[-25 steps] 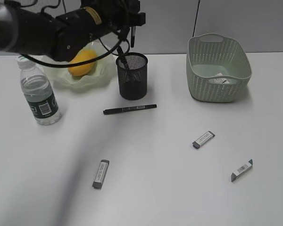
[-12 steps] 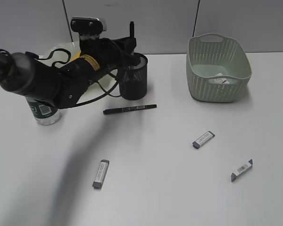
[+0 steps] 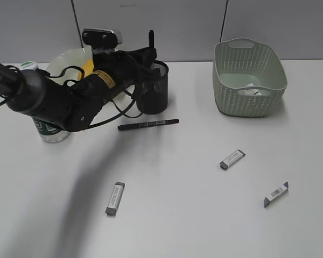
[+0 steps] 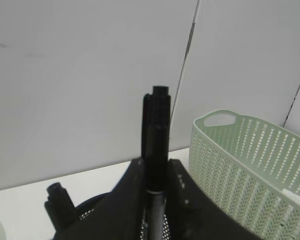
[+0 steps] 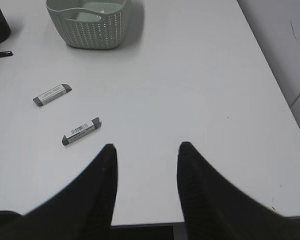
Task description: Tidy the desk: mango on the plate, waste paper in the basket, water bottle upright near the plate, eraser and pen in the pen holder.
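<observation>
Exterior view: I found the left gripper (image 3: 149, 54) over the pen holder (image 3: 152, 87), clamped on an upright black pen (image 3: 150, 38). A second pen (image 3: 148, 124) lay flat on the table (image 3: 183, 215) just in front of the holder. Three erasers (image 3: 114, 198) (image 3: 232, 159) (image 3: 275, 194) lay nearer. The mango (image 3: 86, 65) sat on the plate (image 3: 67, 58), mostly hidden by the arm; the water bottle (image 3: 47, 129) stood upright beside it. The waste paper (image 3: 253, 91) lay in the basket (image 3: 249, 75).

Left wrist view: both fingers (image 4: 127, 200) pinched the pen's barrel (image 4: 155, 150) near mid-length, above the holder's rim (image 4: 90, 206). I judged the pen light, rigid and smooth, likely to slip or pivot.

Right wrist view: the right gripper (image 5: 146, 170) hung parted and empty. I judged the erasers (image 5: 81, 131) (image 5: 52, 94) light, firm and best gripped across their narrow width.
</observation>
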